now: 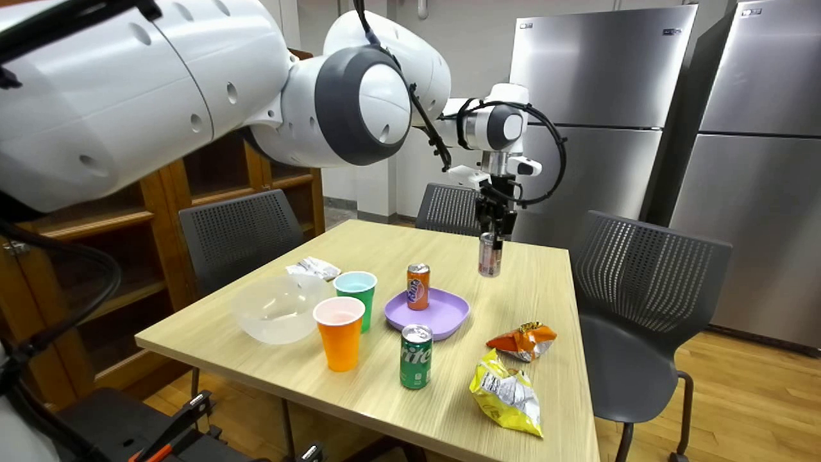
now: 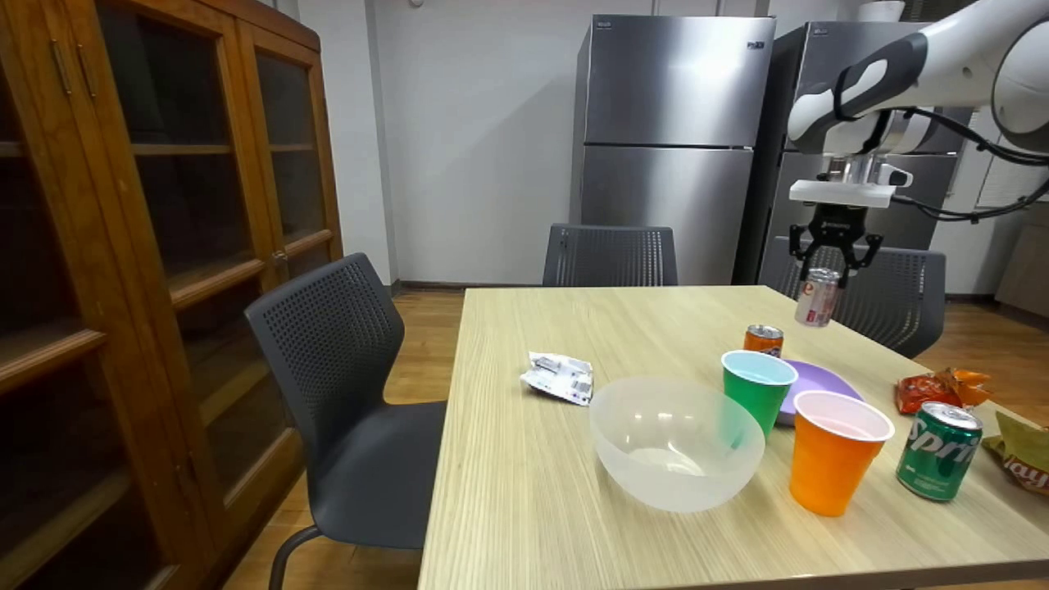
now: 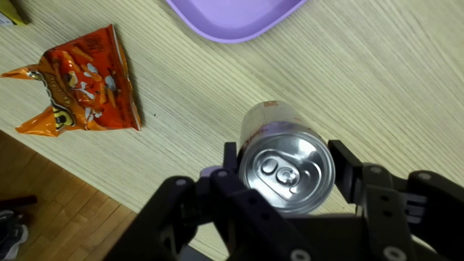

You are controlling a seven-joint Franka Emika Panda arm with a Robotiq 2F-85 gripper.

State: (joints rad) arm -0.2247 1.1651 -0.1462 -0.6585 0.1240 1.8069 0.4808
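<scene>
One silver soda can (image 3: 286,170): upright above the table (image 1: 385,250), near the edge where the orange snack bag (image 3: 90,83) lies.
Gripper (image 3: 284,154): fingers (image 3: 344,166) clamped on the can's sides near its top rim.
Purple plate (image 1: 449,314): farther in from that edge, the Fanta can (image 1: 418,289) standing on it.

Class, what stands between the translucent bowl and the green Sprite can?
In both exterior views, the orange cup stands between the translucent bowl and the Sprite can.
</scene>
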